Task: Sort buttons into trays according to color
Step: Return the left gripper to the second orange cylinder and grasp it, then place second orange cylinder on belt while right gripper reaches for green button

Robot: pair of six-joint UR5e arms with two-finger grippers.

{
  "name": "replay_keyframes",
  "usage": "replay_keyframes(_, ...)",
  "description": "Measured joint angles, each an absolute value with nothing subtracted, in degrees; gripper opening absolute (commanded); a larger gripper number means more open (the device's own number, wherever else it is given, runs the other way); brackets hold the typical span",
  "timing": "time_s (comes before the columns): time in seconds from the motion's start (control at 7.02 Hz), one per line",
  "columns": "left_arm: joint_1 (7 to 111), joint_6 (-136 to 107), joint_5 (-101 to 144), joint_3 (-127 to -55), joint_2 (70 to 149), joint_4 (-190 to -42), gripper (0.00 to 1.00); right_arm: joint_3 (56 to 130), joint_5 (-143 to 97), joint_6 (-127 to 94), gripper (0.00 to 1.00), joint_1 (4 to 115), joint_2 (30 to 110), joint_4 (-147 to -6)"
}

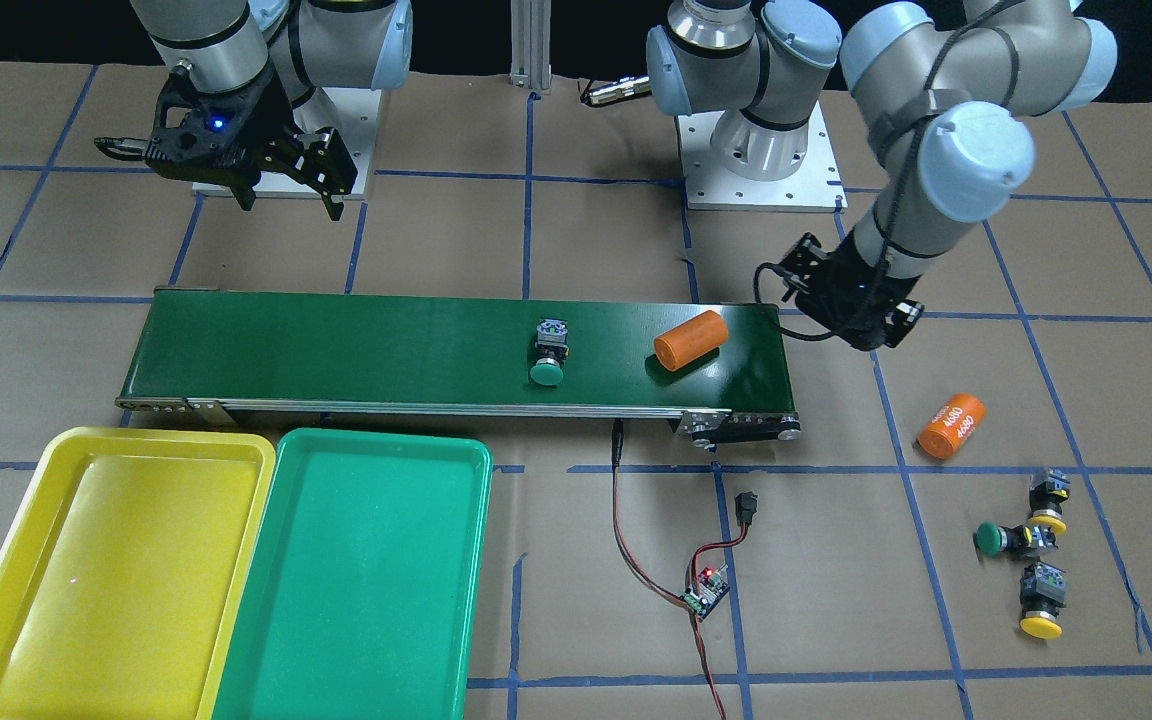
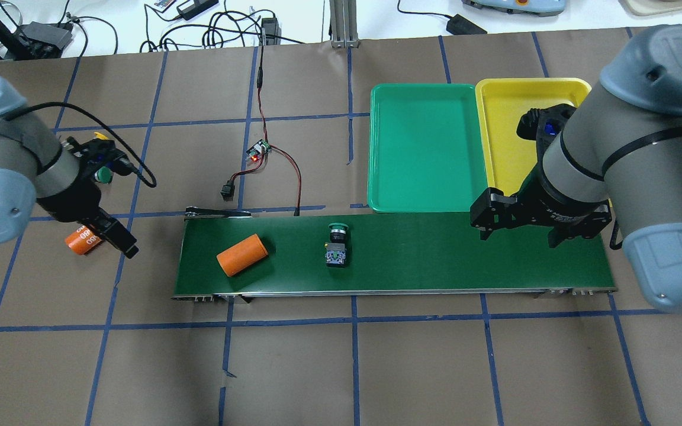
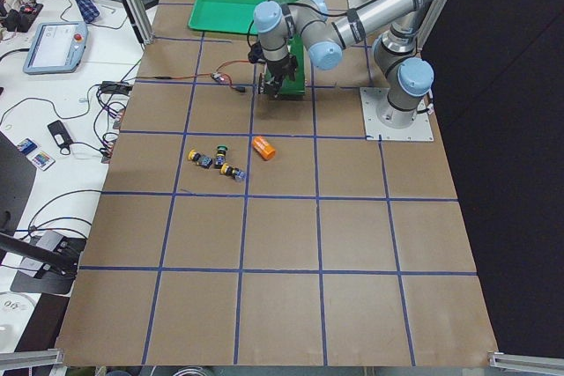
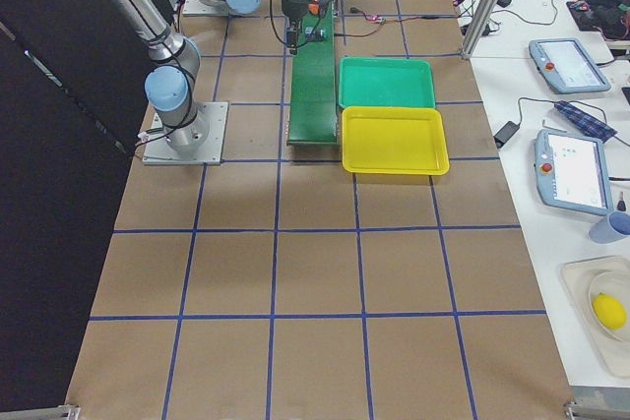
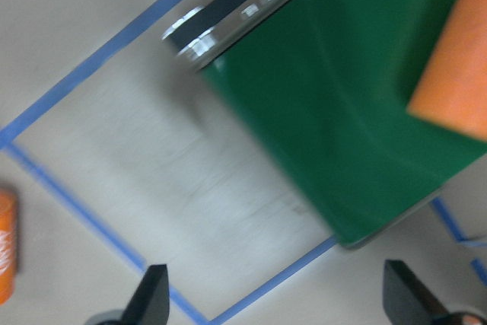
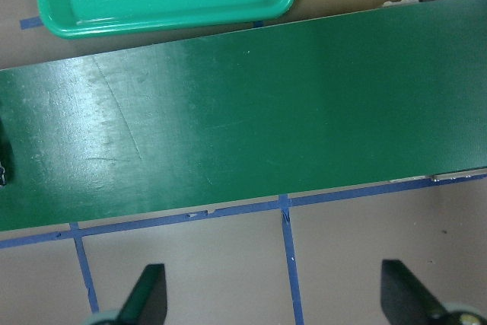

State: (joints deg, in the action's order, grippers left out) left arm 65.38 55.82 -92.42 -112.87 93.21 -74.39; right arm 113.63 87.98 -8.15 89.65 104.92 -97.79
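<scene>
Overhead view taken as clock reference. Found one green-capped push-button with black-grey blocky body (image 2: 336, 244) lying on its side mid-length on long dark-green conveyor belt (image 2: 436, 254), cap toward 12 o'clock. Found plain orange cylinder (image 2: 242, 255) on same belt at button's 9 o'clock, well apart. Recorded remaining three push-buttons (image 1: 1031, 540) (two yellow caps, one green) clustered on paper-covered counter (image 2: 353, 367) beyond belt's 9 o'clock end, near orange cylinder marked 4680 (image 1: 951, 426). Located shallow green plastic tray (image 2: 424, 148) at 12 o'clock of belt's right half, with shallow yellow plastic tray (image 2: 507, 118) just beside at its 3 o'clock. Saw left claw (image 5: 278, 302) above counter off belt's 9 o'clock end, fingers apart, gripping nothing. Saw right claw (image 2: 518, 235) over belt's 3 o'clock portion, fingers likewise apart.
</scene>
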Motion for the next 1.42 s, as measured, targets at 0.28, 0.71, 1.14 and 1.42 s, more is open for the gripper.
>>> replay_keyframes(0.28,59.06,65.05,-92.87,-107.74,100.4,-70.33,1.0,113.68,88.22,-8.06,1.0,89.65,105.19,-97.82)
replay_keyframes(0.71,57.96,68.16,-93.11,-106.23,109.52,-62.31,1.0,113.73,89.88,-7.99,1.0,89.65,105.42,-99.25)
replay_keyframes(1.14,57.92,68.05,-93.0,-108.99,112.37,-58.9,0.08,113.95,90.51,-8.2,1.0,89.65,105.45,-100.03)
replay_keyframes(1.42,58.16,68.07,-93.21,-110.73,112.72,-54.68,0.0,113.86,90.35,-8.1,1.0,89.65,105.31,-99.91)
